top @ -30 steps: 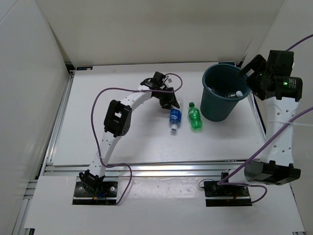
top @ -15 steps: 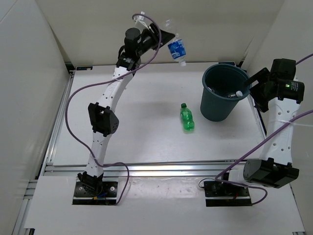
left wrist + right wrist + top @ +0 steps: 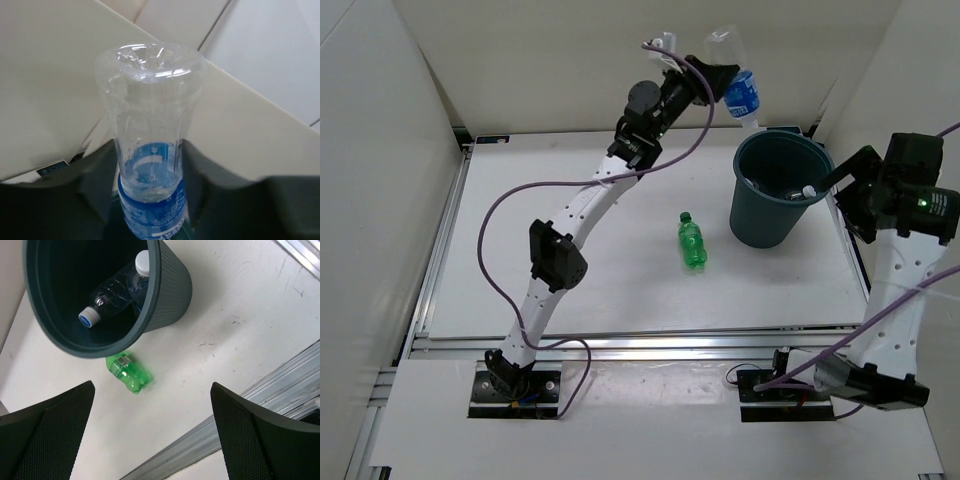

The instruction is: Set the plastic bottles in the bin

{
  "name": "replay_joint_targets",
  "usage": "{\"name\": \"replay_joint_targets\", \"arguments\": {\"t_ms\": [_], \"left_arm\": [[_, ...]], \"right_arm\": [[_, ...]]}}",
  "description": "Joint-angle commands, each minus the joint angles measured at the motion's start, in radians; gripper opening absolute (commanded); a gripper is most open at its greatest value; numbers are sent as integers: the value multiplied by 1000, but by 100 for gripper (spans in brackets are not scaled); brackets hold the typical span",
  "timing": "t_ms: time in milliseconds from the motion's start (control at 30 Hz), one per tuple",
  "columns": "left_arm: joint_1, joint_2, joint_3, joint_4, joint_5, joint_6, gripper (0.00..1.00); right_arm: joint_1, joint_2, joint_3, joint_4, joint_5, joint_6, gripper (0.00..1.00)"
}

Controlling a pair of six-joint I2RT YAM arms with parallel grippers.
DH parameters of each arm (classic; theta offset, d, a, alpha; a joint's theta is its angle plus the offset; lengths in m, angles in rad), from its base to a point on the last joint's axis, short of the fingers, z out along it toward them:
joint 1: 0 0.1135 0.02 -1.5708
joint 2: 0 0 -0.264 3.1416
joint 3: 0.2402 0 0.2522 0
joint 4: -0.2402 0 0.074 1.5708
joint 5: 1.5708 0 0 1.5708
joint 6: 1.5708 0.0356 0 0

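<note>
Now the left fingers (image 3: 717, 76) gripped a clear bottle (image 3: 742, 93) above the bin's (image 3: 765, 220) eleven o'clock rim. Next, it likely needed dropping inside.

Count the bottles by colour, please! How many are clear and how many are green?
Clear bottles: 3 (one in the left gripper, two inside the bin)
Green bottles: 1 (lying on the table)
Total: 4 bottles
</note>
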Motion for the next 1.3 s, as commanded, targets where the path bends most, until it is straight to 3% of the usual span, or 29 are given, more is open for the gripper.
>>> {"name": "replay_joint_targets", "arguments": {"t_ms": [0, 67, 100, 400, 567, 633, 767, 833, 1267], "left_arm": [[-60, 23, 12, 53, -17, -5, 66], [-81, 23, -5, 1, 16, -30, 81], [-81, 23, -5, -37, 37, 9, 100], [32, -223, -149, -258, 138, 168, 100], [106, -518, -621, -291, 2, 203, 100], [132, -544, -769, -312, 58, 191, 100], [201, -517, -873, -322, 249, 7, 100], [201, -450, -873, -322, 368, 7, 100], [104, -282, -934, -322, 415, -3, 100]], "right_arm": [[-4, -70, 40, -40, 5, -65, 100], [-4, -90, 21, -40, 17, -74, 100], [-4, -103, -2, -40, 30, -74, 100], [-4, -66, -43, 46, -38, -56, 100], [-4, -25, -34, 77, -76, -47, 100], [-4, -25, -43, 86, -87, -47, 100], [-4, -25, -92, 86, -111, -37, 100], [-4, -34, -127, 97, -130, -28, 100], [-4, -44, -171, 106, -150, -37, 100]]}}
